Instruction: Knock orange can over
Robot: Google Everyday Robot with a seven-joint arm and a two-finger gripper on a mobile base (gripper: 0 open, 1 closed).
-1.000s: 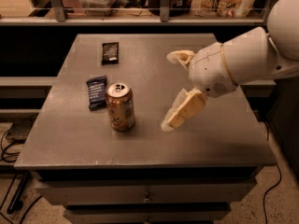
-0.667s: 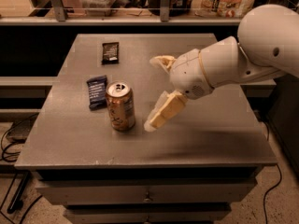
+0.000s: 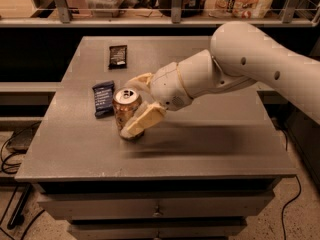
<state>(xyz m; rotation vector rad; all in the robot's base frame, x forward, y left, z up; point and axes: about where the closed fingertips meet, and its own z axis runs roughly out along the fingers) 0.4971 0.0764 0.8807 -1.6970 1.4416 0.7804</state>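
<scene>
Tool advanced, splayed — straddling orange can

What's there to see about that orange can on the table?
The orange can is an aluminium drink can, orange-brown with pale markings and a silver pull-tab top. It stands about upright on the grey table, beside a blue wrapper. The open pincer straddles it, one finger across its front, seemingly touching.
</scene>
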